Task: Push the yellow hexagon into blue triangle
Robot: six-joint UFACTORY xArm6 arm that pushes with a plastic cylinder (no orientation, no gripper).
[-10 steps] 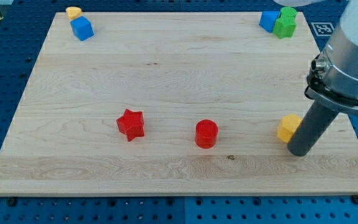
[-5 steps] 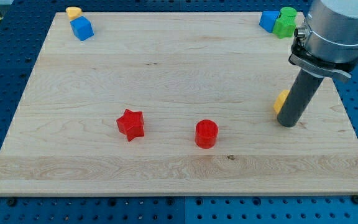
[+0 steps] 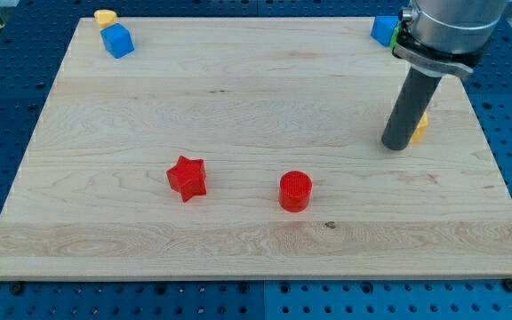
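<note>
Board (image 3: 238, 107) of pale wood fills my view. My tip (image 3: 396, 146) has no jaws to open or close; it touches the yellow hexagon (image 3: 420, 127), mostly hidden at the rod's right. Blue triangle (image 3: 382, 28) sits well above, top right corner.
</note>
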